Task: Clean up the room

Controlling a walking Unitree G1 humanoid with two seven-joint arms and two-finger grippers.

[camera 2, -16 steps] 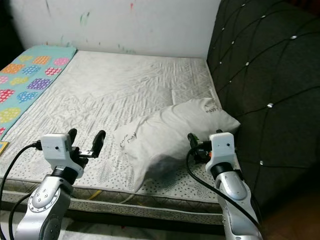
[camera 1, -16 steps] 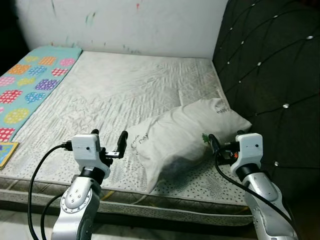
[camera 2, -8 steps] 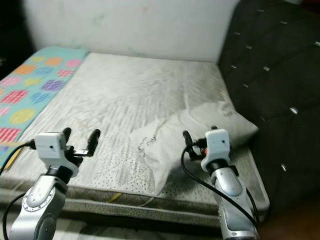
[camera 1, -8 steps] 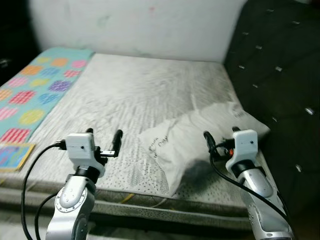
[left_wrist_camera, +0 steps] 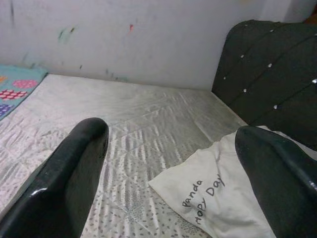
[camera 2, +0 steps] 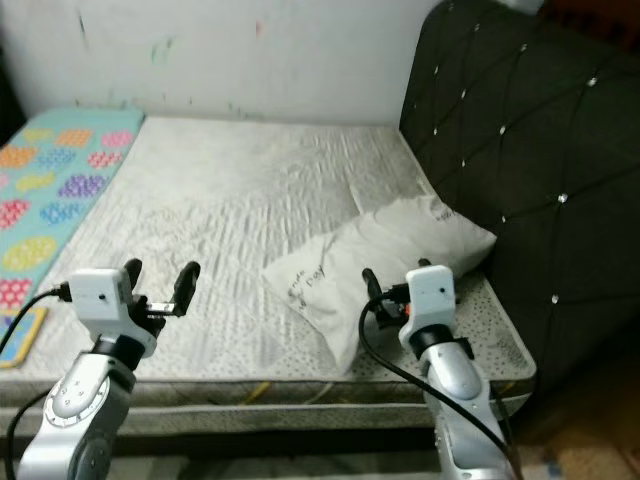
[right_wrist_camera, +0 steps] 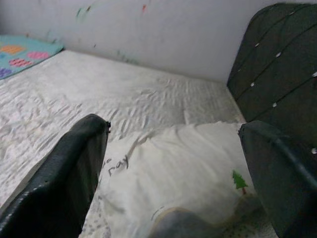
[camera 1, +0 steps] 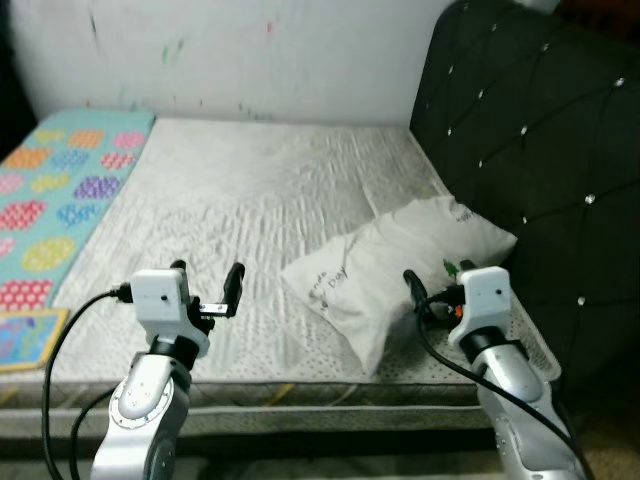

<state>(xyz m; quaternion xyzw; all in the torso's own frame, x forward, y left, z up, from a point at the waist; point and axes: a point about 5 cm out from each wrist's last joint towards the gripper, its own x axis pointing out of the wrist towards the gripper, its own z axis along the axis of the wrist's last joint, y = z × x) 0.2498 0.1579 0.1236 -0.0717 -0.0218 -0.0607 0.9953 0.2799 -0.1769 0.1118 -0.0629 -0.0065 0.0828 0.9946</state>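
Observation:
A white pillow (camera 1: 400, 262) with "Panda Day" lettering and a small green tree print lies crumpled on the grey quilted mattress (camera 1: 250, 190), near its front right corner by the headboard. My right gripper (camera 1: 432, 287) hovers open just in front of the pillow's near edge; in the right wrist view the pillow (right_wrist_camera: 188, 173) lies between its spread fingers (right_wrist_camera: 74, 168). My left gripper (camera 1: 207, 279) is open over the mattress's front edge, left of the pillow and apart from it. The left wrist view has the pillow (left_wrist_camera: 218, 198) beyond the fingers (left_wrist_camera: 64, 173).
A dark tufted headboard (camera 1: 530, 140) rises along the bed's right side. A turquoise blanket with coloured dotted circles (camera 1: 55, 195) covers the left of the bed. A flat colourful book or card (camera 1: 25, 338) lies at the front left edge. A scribbled white wall (camera 1: 230, 55) stands behind.
The whole view has swung and pulled back, so the camera moved. The pillow keeps its place on the bed. Both arms have moved along with the camera, with open fingers.

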